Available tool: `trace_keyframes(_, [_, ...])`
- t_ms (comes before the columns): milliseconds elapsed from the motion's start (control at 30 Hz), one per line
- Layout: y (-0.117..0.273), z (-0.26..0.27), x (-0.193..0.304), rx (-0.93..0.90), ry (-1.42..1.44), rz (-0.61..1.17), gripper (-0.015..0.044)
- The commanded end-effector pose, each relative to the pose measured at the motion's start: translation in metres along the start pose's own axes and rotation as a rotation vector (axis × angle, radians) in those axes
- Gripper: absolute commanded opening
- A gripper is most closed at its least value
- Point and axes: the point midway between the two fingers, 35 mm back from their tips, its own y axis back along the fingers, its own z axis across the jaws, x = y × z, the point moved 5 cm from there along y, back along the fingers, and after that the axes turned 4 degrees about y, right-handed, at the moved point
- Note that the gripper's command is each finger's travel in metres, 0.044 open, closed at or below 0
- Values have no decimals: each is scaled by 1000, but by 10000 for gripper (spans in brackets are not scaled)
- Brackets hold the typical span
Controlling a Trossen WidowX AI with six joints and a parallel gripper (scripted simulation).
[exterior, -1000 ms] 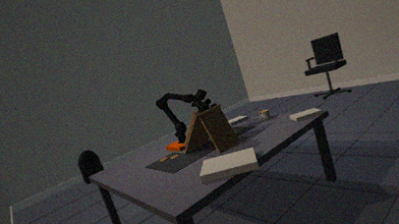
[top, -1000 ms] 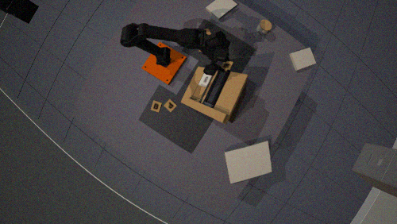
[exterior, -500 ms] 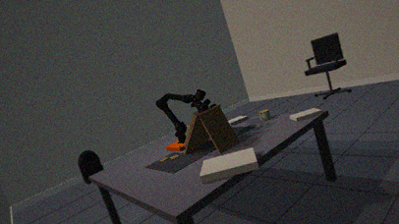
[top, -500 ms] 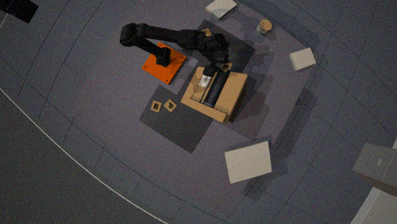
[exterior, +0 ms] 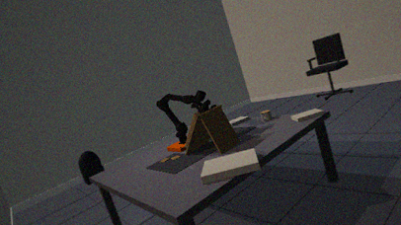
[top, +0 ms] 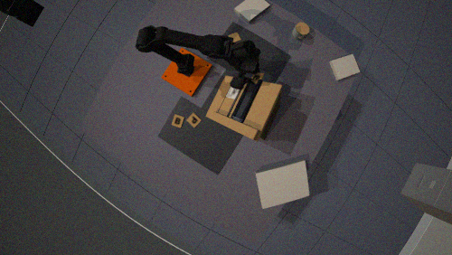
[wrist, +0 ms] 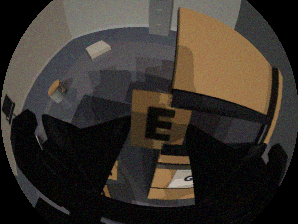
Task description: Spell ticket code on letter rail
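My gripper [top: 248, 79] [wrist: 159, 124] is shut on the letter tile E [wrist: 160, 120], which reads upright in the wrist view. The tile's upper right corner overlaps the near end of the board's dark rail [top: 247, 103] in the wrist view; whether it is inside cannot be told. The tilted wooden board [top: 267, 101] [exterior: 220, 130] [wrist: 220, 55] stands on the table. The white ticket [top: 232, 93] [wrist: 181, 178] shows a G at its start; fingers hide the rest. Two tiles [top: 177, 120] [top: 193, 119] lie on the dark mat beside the board. Another tile [top: 234, 37] lies near the arm.
A cup [top: 300, 31] [exterior: 266, 115] [wrist: 57, 91] stands beyond the board. White blocks lie around the table, including a large one [top: 283, 184] [exterior: 229, 164] and smaller ones [top: 344, 67] [top: 251, 9]. The arm rises from an orange base [top: 183, 83] [exterior: 175, 148].
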Motion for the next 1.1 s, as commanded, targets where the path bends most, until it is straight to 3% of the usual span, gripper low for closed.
trace_keyframes(0, [1,-2,0,-6,3,-5,0])
trace_keyframes(1067, [1,-18,1,-5,4,-5,0])
